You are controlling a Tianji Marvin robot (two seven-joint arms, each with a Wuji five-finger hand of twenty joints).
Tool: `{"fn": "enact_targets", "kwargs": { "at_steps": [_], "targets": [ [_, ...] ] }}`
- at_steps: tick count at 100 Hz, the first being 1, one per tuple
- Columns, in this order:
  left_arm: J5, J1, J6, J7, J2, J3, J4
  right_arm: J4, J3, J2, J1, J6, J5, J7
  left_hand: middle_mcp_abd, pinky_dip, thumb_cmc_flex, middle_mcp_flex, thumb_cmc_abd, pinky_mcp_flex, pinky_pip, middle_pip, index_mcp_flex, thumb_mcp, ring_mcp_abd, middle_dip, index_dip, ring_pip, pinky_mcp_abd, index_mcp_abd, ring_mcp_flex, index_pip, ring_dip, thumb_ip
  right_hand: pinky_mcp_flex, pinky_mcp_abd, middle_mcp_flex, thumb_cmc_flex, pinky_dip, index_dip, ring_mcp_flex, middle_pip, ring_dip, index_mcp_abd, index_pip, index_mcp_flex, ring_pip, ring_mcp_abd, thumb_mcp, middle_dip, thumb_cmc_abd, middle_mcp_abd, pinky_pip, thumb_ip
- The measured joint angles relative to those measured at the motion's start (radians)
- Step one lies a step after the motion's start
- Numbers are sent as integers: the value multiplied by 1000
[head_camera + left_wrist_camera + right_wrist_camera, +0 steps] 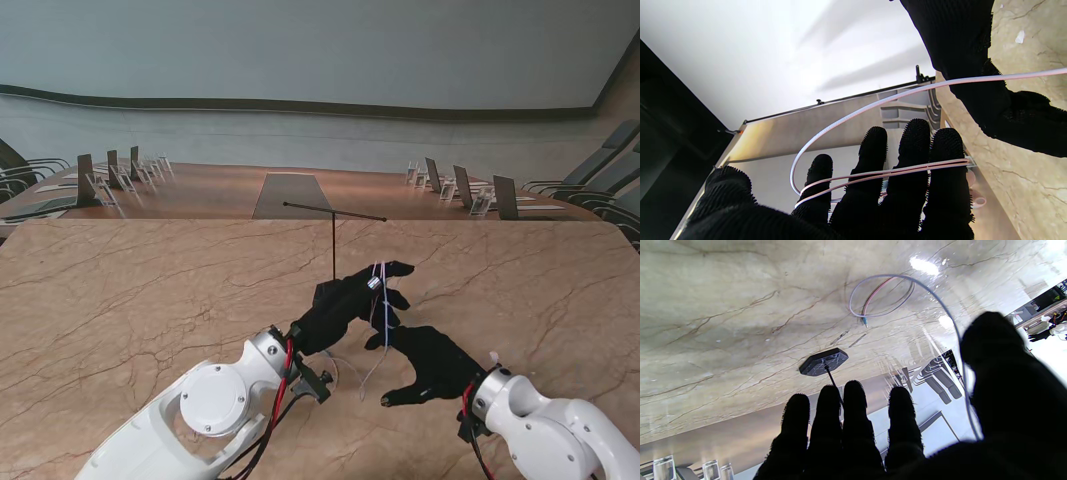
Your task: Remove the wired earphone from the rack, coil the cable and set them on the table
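Observation:
The rack is a thin black T-shaped stand (pixel 334 212) whose flat base (pixel 823 361) rests on the marble table (pixel 120 300). Just in front of the stand, my left hand (pixel 350 300) is lifted with its fingers (pixel 873 156) straight, and the white earphone cable (pixel 887 173) crosses them in two turns. A small white piece (pixel 977 201) sits beside its outer finger. From there the cable (pixel 376 350) drops toward my right hand (pixel 430 365), which is flat with its fingers (pixel 853 413) apart. The cable (pixel 962 373) runs past its thumb. A loose loop with the plug (pixel 880 296) lies on the table.
The table's far edge meets a wooden conference desk (pixel 290 190) with chairs (pixel 470 190) and name stands. My white forearms (pixel 210 400) rise from the near corners.

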Motion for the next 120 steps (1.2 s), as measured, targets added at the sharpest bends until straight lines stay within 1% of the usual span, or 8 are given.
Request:
{"fn": "enact_targets", "kwargs": {
  "at_steps": [29,47,55,59,65,71,98,120],
  "targets": [
    [0,8,1,1,0,1,-2,0,-75,2,13,10,82,-37,0,0,0,0,0,0,0,0,11,0,0,0,6,0,-1,0,0,0,-7,0,0,0,4,-117,0,9,0,0,0,2,51,0,0,2,-41,0,88,10,-1,0],
    [-1,12,-2,-1,1,2,-7,24,-119,-5,48,38,136,-42,0,0,0,0,0,-1,0,0,11,0,0,0,6,0,-2,0,0,0,-7,0,0,0,59,-163,0,31,2,-2,0,-5,98,35,1,6,12,-2,158,12,8,0],
    [-1,14,-4,-2,1,1,-8,32,-132,-6,59,54,168,-42,0,0,0,0,0,-5,0,0,11,0,0,0,6,0,-3,0,-21,0,-7,0,0,0,117,-35,0,53,4,-6,0,-63,124,111,22,6,32,-7,259,9,38,1],
    [-1,14,-6,-2,1,1,-8,33,-138,-7,63,65,180,-43,0,0,0,0,0,-5,0,0,11,0,0,0,6,0,-4,0,-21,0,-7,0,7,0,159,73,-5,7,27,-13,0,-84,177,141,48,6,6,-7,301,8,67,1],
    [-1,14,-9,-1,1,1,-9,38,-149,-10,69,77,187,-53,0,0,0,0,0,-5,0,0,11,0,0,0,6,0,-4,0,-21,0,-7,0,24,0,219,234,-16,-73,55,-13,0,-116,276,187,70,8,-26,-7,324,6,107,1],
    [-3,14,-10,-1,1,1,-9,46,-159,-12,76,84,189,-66,0,0,0,0,0,-5,-1,0,11,0,0,0,6,-1,-5,0,-21,0,-7,0,39,0,276,287,-30,-79,92,-11,0,-128,320,260,85,21,27,3,323,9,158,2],
    [-18,11,-10,-1,1,15,-9,112,-216,-20,133,98,181,-109,0,-7,0,-2,0,-17,-39,-8,11,0,0,-1,6,-35,-14,0,-37,0,-37,0,147,106,461,302,-59,163,219,50,50,-96,327,560,192,128,443,28,218,100,347,31],
    [-33,10,-7,-7,0,20,-10,173,-254,-26,206,113,165,-129,-1,-23,0,-13,0,-18,-66,-20,11,0,-1,-16,6,-60,-22,0,-59,0,-65,0,230,199,565,342,-59,308,318,139,100,-58,325,655,302,203,534,32,144,146,472,33]
  ]
}}
